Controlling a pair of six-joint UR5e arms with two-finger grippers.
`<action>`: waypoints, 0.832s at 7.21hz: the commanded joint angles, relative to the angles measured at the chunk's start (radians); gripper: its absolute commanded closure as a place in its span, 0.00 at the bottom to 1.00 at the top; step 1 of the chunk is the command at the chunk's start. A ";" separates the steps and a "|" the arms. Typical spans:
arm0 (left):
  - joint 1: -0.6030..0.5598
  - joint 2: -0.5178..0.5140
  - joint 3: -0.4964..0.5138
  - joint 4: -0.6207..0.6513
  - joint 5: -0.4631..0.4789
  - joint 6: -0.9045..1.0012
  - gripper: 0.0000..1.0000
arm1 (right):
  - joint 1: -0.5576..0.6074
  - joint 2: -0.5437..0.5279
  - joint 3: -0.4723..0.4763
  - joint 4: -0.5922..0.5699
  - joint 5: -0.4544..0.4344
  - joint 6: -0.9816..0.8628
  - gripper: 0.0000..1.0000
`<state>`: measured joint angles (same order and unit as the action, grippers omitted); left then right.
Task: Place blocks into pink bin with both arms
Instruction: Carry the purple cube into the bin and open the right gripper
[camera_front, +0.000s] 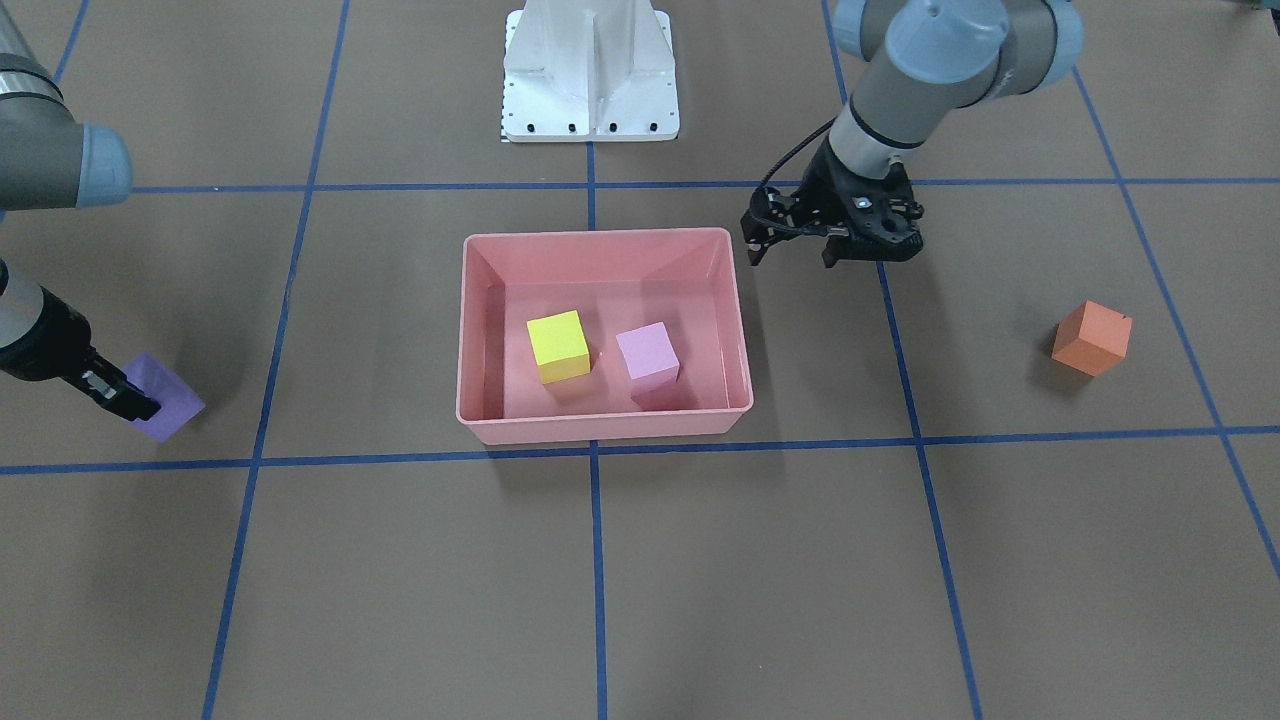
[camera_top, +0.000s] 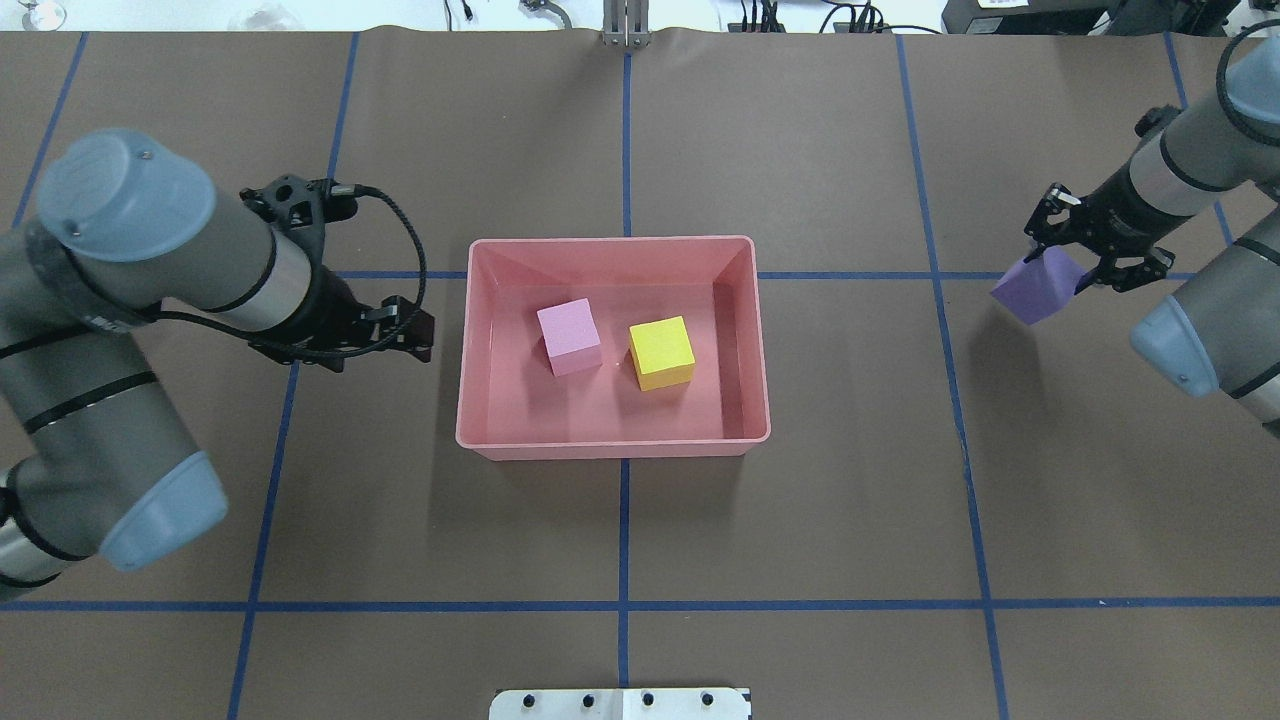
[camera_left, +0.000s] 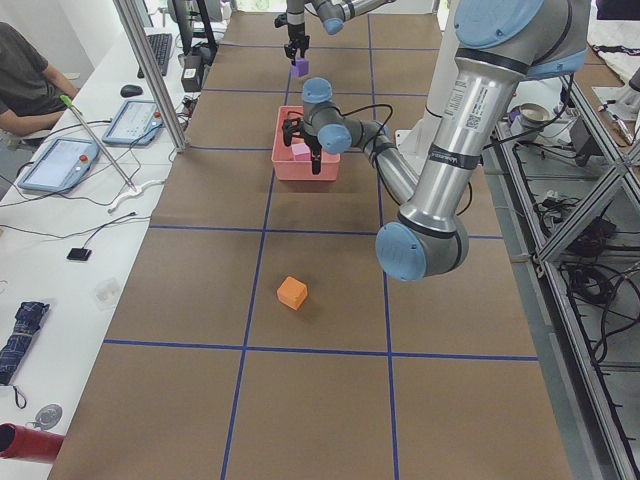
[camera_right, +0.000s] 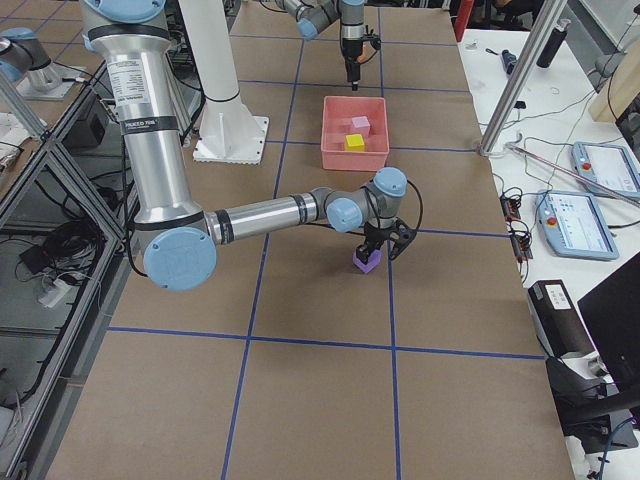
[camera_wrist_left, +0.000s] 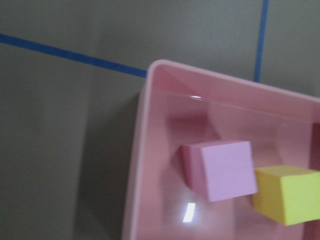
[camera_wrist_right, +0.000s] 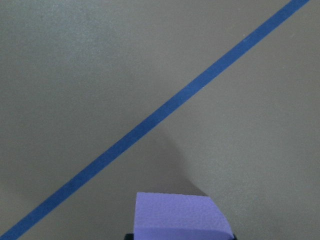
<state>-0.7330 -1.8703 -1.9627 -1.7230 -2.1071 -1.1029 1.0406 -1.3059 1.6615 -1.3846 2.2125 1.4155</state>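
The pink bin (camera_front: 600, 430) (camera_top: 610, 448) sits mid-table and holds the yellow block (camera_front: 558, 345) (camera_top: 661, 352) and the pale pink block (camera_front: 647, 357) (camera_top: 569, 336). Both also show in the left wrist view: the pink block (camera_wrist_left: 225, 170) and the yellow block (camera_wrist_left: 287, 195). My left gripper (camera_front: 792, 255) (camera_top: 415, 335) is open and empty, just outside the bin's end wall. My right gripper (camera_front: 135, 400) (camera_top: 1062, 272) is shut on the purple block (camera_front: 165, 400) (camera_wrist_right: 180, 217), low over the table far from the bin. The orange block (camera_front: 1090, 338) (camera_left: 292, 292) lies alone on the table, hidden in the overhead view.
The white metal base (camera_front: 590, 70) (camera_top: 620, 703) stands at the robot's edge of the table. Blue tape lines (camera_front: 595, 560) grid the brown surface. Operator desks with tablets (camera_left: 60, 160) run along the far side.
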 joint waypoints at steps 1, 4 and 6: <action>-0.165 0.187 -0.018 -0.006 -0.094 0.401 0.00 | -0.043 0.112 0.082 -0.019 0.001 0.039 1.00; -0.426 0.238 0.227 -0.013 -0.170 0.959 0.00 | -0.250 0.270 0.132 -0.020 -0.115 0.325 1.00; -0.448 0.226 0.303 -0.045 -0.180 0.966 0.00 | -0.397 0.362 0.133 -0.020 -0.236 0.436 1.00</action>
<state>-1.1553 -1.6375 -1.7191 -1.7482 -2.2763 -0.1638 0.7394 -1.0000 1.7919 -1.4051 2.0485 1.7862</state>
